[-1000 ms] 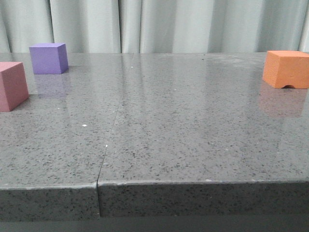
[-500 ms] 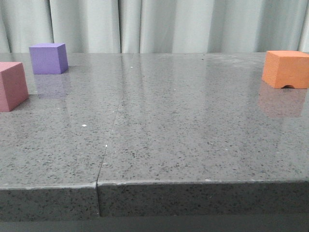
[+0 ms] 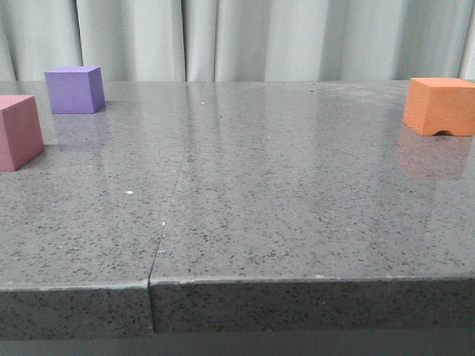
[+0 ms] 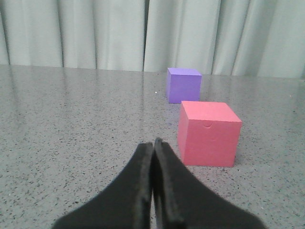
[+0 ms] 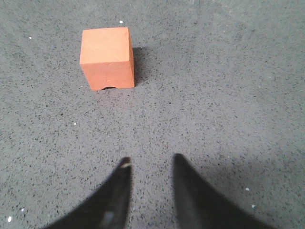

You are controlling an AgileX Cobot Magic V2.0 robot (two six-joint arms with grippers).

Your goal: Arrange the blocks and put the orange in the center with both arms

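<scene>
Left gripper (image 4: 153, 148): fingers pressed together at the tips, holding nothing, low over the grey speckled surface (image 4: 71, 133). Pink-red cube (image 4: 208, 132) sits just ahead of the tips and off to one side, apart from them; purple cube (image 4: 183, 84) farther out behind it, near the curtain (image 4: 95, 33).

Right gripper (image 5: 150, 164): fingers parted with a clear gap, empty. Orange cube (image 5: 106, 57) lies well ahead of the tips, not touching, upright, arched notch in the bottom edge of the face turned toward the gripper (no long axis, a cube).

Front view: orange cube at far right, purple and pink-red cubes at far left, bare centre (image 3: 245, 148) between.
</scene>
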